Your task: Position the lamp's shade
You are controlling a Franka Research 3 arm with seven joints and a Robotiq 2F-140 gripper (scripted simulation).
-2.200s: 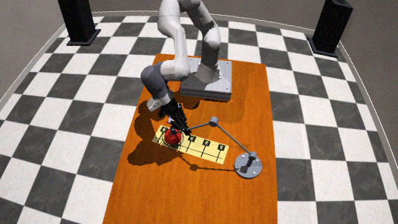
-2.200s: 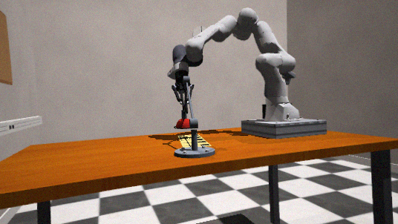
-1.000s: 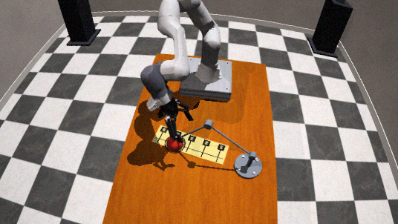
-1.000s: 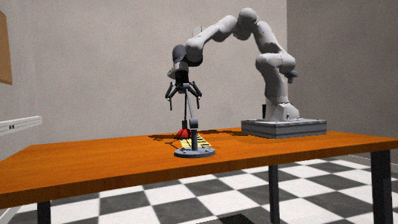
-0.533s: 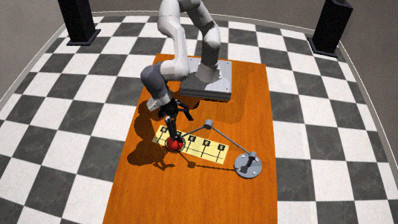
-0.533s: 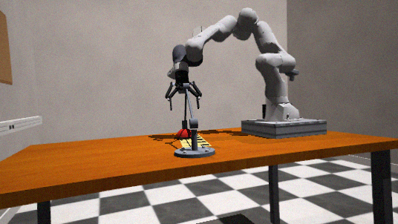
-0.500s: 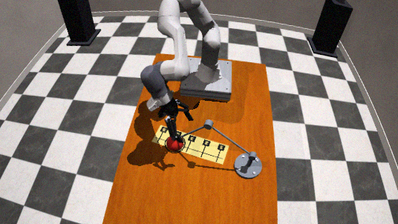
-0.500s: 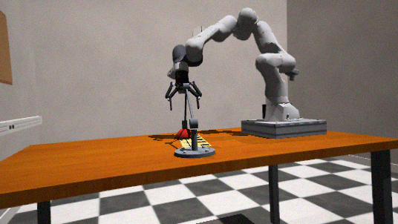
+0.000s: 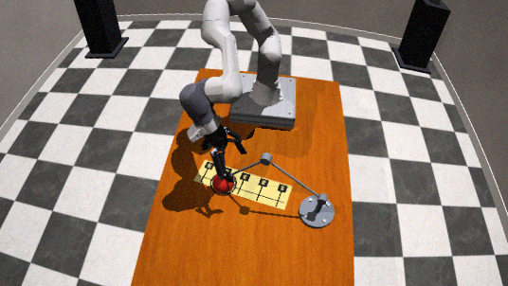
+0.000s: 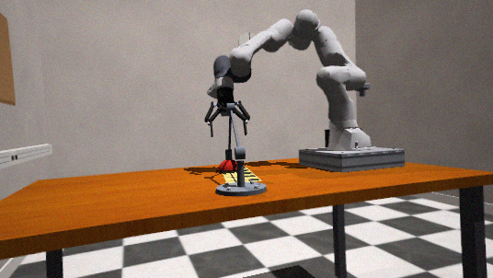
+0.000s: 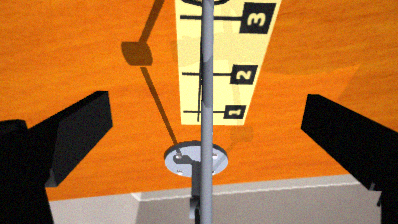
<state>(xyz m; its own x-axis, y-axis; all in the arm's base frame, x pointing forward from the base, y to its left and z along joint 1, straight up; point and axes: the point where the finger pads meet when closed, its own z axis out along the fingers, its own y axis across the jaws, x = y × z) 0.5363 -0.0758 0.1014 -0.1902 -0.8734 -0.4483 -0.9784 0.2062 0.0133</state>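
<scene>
Fingers [image 9: 241,146] [image 10: 212,129]: released, spread wide | rod [image 11: 206,100]: ran between them in wrist view, ungripped | shade [image 9: 223,184] [image 10: 227,166]: sat low at the bench [image 9: 237,256] [image 10: 138,193] [image 11: 300,155], around mark 4 on the strip [image 9: 284,204] [image 10: 230,177] [image 11: 190,45], contact unclear | foot [image 9: 310,220] [image 10: 239,190] [image 11: 172,167]: stood flat beyond mark 1.

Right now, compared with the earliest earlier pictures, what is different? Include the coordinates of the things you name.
The end effector [image 9: 232,163] [image 10: 229,128] [image 11: 207,110] has opened and let go of the lamp. The red shade [image 9: 223,184] [image 10: 227,166] has sunk toward the bench, and the elbow joint [image 9: 266,158] has shifted slightly. The lamp's foot [image 9: 310,219] [image 10: 241,189] [image 11: 195,169] and the yellow number strip [image 9: 253,192] [image 10: 250,176] [image 11: 192,95] stayed put.
</scene>
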